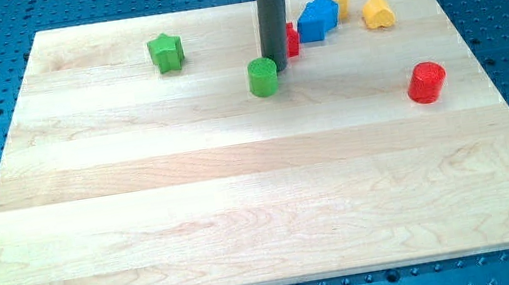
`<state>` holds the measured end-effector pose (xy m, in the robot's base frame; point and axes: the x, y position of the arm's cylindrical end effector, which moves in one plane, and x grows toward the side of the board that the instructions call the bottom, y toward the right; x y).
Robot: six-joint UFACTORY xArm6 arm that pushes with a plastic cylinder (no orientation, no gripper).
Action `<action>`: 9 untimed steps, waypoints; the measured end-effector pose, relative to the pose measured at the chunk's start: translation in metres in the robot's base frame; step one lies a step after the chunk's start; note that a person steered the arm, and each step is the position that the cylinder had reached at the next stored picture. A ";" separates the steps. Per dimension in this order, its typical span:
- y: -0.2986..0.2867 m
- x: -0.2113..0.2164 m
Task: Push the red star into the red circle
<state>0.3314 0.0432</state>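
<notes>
Tip (279,62) of smooth dark rod, grasping nothing, touches matte green cylinder (264,76) at its 1 o'clock. Red star (291,40), half hidden, sits at tip's 1 o'clock; red circle (425,81) lies well apart at 4 o'clock on pale wood-grain board (244,205).

No text, label, brand, number or sign can be read anywhere in the view.
</notes>
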 end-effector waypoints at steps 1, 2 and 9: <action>-0.016 -0.018; -0.019 -0.038; 0.119 0.056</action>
